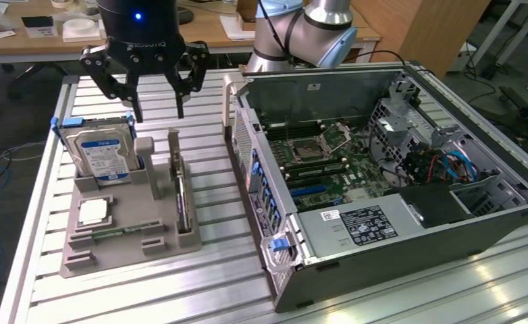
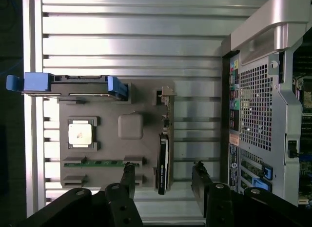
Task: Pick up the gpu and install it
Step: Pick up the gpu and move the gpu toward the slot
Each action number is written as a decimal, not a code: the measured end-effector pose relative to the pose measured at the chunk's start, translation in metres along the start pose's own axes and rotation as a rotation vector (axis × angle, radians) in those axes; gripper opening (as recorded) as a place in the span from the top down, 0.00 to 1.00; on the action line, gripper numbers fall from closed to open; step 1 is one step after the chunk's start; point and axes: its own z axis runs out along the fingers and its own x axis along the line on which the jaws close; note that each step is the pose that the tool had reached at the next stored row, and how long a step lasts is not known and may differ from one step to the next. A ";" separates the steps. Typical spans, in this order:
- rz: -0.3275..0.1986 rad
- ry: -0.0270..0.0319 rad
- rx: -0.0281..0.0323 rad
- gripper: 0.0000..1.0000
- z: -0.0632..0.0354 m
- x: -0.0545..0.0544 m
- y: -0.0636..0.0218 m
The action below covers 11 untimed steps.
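Below the end effector [image 1: 156, 108], a grey holder [image 1: 142, 202] on the slatted tabletop [image 1: 210, 290] carries an upright hard drive [image 1: 102, 156], a chip [image 1: 94, 212] and a memory stick [image 2: 95, 163]. An open computer case [image 1: 318, 88] stands just beside the holder.

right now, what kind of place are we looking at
Probably a robotics lab bench set up for computer assembly: an opened desktop case on a slotted aluminium table, a grey parts holder with a hard drive, and wooden desks behind.
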 end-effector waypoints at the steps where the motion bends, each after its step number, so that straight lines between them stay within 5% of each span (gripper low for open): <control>1: -0.002 0.0024 0.0007 0.41 0.0008 0.000 0.0000; 6: -0.015 0.0238 0.0078 0.41 0.0051 0.000 -0.0007; 11: -0.015 0.0246 0.0081 0.41 0.0078 -0.001 -0.0081</control>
